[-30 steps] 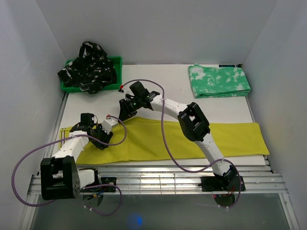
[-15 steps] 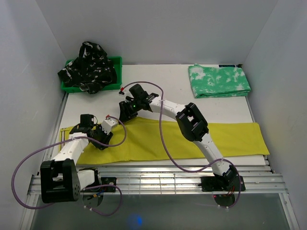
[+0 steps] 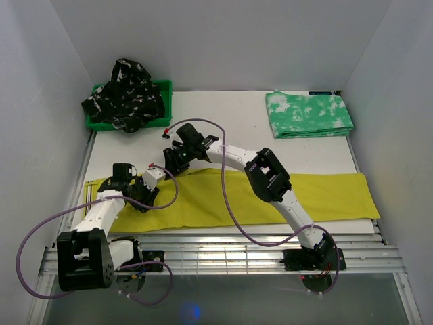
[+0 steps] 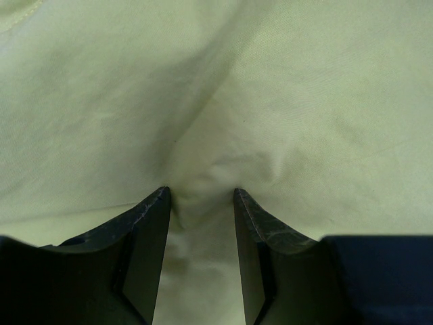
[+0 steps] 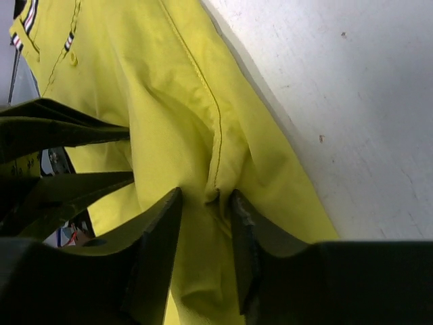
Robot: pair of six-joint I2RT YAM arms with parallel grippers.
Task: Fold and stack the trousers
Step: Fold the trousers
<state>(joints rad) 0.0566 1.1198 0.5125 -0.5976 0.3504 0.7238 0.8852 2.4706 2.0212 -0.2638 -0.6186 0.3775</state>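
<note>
The mustard-yellow trousers (image 3: 270,196) lie stretched across the front of the white table, waist end to the left. At that end my left gripper (image 3: 143,196) presses down, its jaws part open around a bunched fold of the yellow cloth (image 4: 203,169). My right gripper (image 3: 170,162) sits at the cloth's far edge, just beyond the left one. In the right wrist view a seamed ridge of yellow cloth (image 5: 203,135) fills the gap between its fingers (image 5: 205,196). The green-and-white trousers (image 3: 308,114) lie folded at the back right. The black patterned pair (image 3: 125,95) is heaped at the back left.
A green plastic bin (image 3: 166,87) at the back left holds the black pair. White walls close in the table on three sides. A slatted metal rail (image 3: 223,254) runs along the near edge by the arm bases.
My right gripper has dropped a little and shifted toward the near side, closer to the left gripper, with its arm following. The left gripper and the trousers have barely moved.
</note>
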